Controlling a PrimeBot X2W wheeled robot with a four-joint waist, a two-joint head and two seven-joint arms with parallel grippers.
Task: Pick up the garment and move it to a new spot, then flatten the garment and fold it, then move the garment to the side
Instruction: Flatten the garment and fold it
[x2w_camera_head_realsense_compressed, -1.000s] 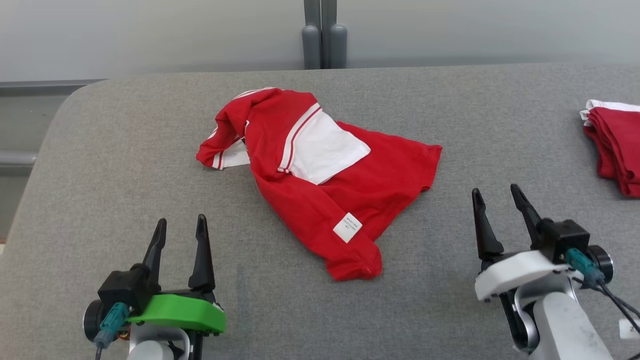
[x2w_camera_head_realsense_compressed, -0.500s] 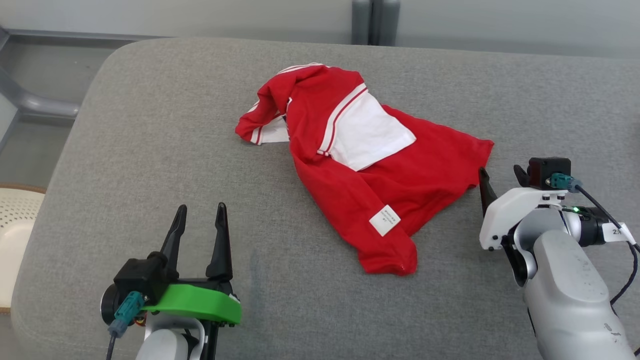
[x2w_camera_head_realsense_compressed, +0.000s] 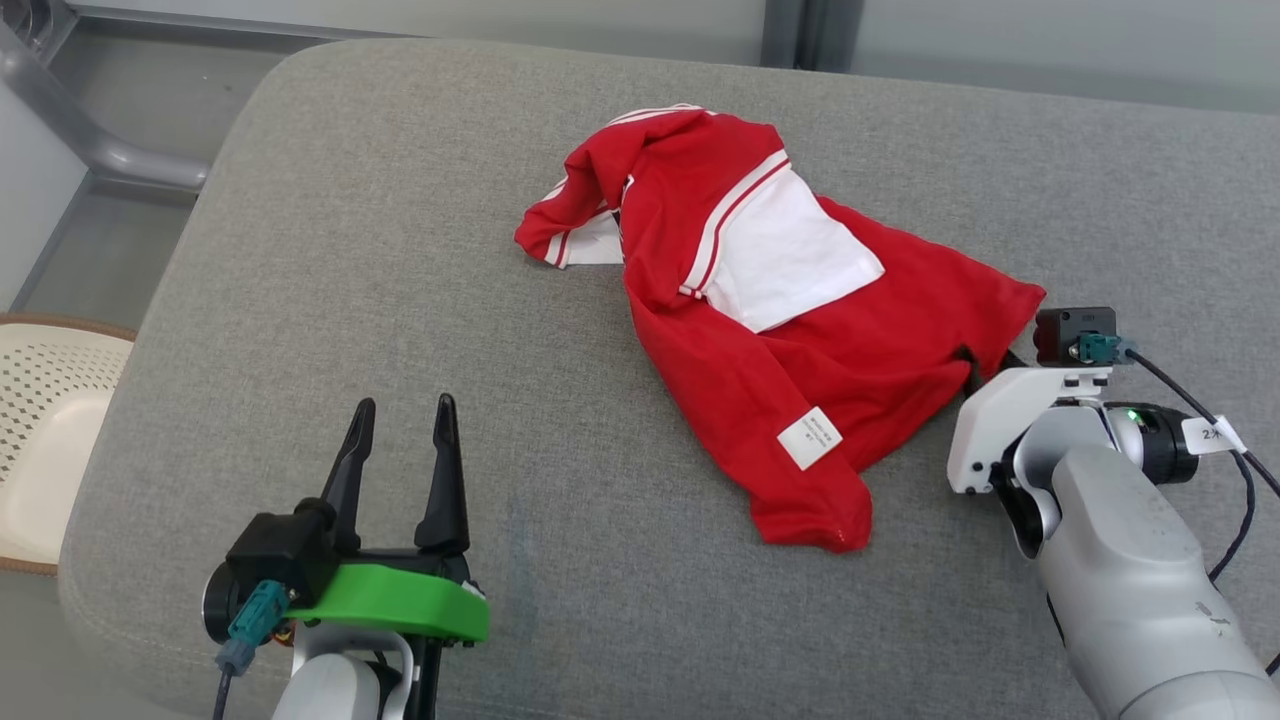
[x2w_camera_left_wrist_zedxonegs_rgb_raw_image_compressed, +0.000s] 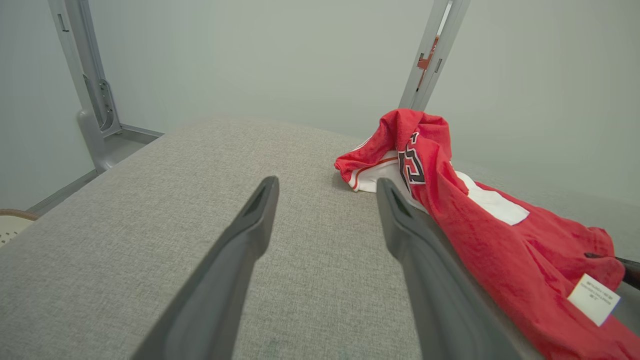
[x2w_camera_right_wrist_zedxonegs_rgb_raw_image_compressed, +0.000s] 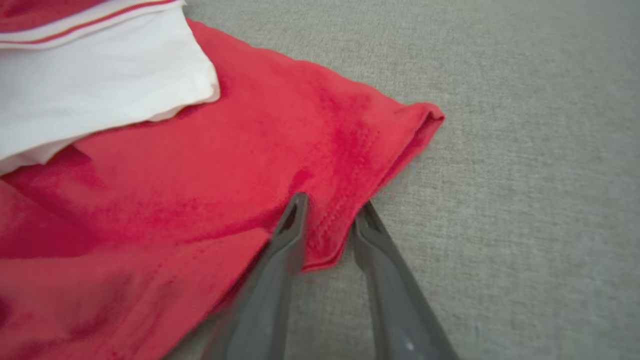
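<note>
The garment (x2w_camera_head_realsense_compressed: 800, 340) is a red and white jersey lying crumpled on the grey padded surface (x2w_camera_head_realsense_compressed: 400, 250), with a white label near its front corner. It also shows in the left wrist view as the garment (x2w_camera_left_wrist_zedxonegs_rgb_raw_image_compressed: 480, 235). My right gripper (x2w_camera_head_realsense_compressed: 985, 362) is at its right hem. In the right wrist view the garment (x2w_camera_right_wrist_zedxonegs_rgb_raw_image_compressed: 200, 190) has its hem edge between the two fingers of my right gripper (x2w_camera_right_wrist_zedxonegs_rgb_raw_image_compressed: 332, 202); the jaws stand part-way closed with a gap, astride the cloth. My left gripper (x2w_camera_head_realsense_compressed: 400, 405) stands open near the front left, apart from the garment; left gripper (x2w_camera_left_wrist_zedxonegs_rgb_raw_image_compressed: 325, 185) holds nothing.
A cream perforated seat or basket (x2w_camera_head_realsense_compressed: 40, 420) sits off the surface's left edge. A grey metal frame post (x2w_camera_left_wrist_zedxonegs_rgb_raw_image_compressed: 430, 55) rises behind the far edge. Bare grey padding lies left and in front of the garment.
The head camera has turned, shifting the whole picture. My right gripper has reached forward to the garment's right hem and its jaws have narrowed around it. The left gripper stays open.
</note>
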